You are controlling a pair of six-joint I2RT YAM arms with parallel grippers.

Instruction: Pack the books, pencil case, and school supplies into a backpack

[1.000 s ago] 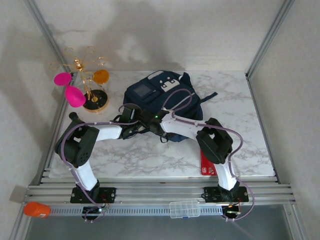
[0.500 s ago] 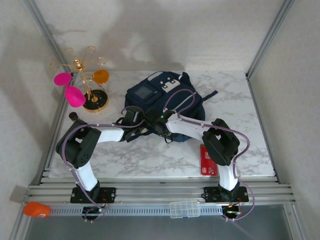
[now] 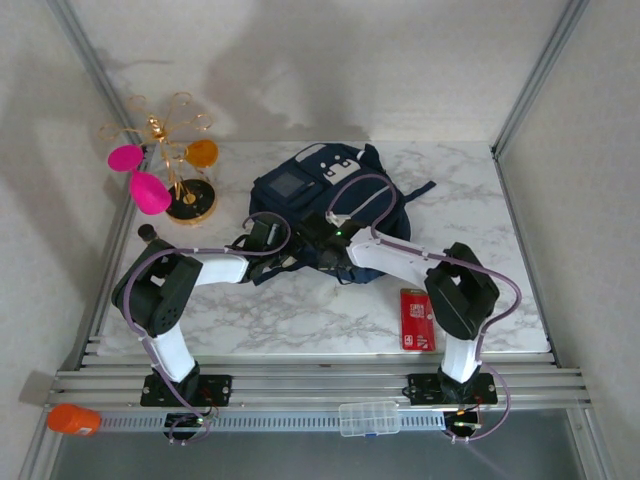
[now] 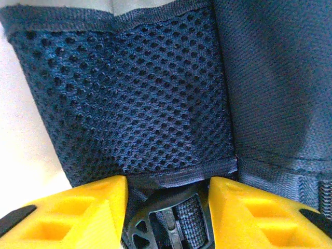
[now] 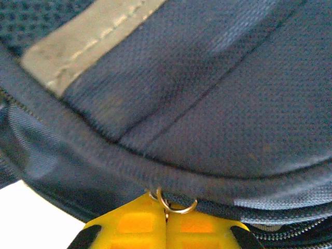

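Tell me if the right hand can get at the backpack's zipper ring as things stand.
Probably yes: the right hand looks shut on the zipper ring at the backpack seam, with nothing between them.

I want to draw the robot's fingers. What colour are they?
Bright yellow. The fingers show best in the left wrist view, against the dark navy backpack.

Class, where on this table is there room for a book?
Bare: the table at back right, between backpack and right edge; also the front strip left of the red card. Crowded: backpack's near edge, where left gripper and right gripper meet.
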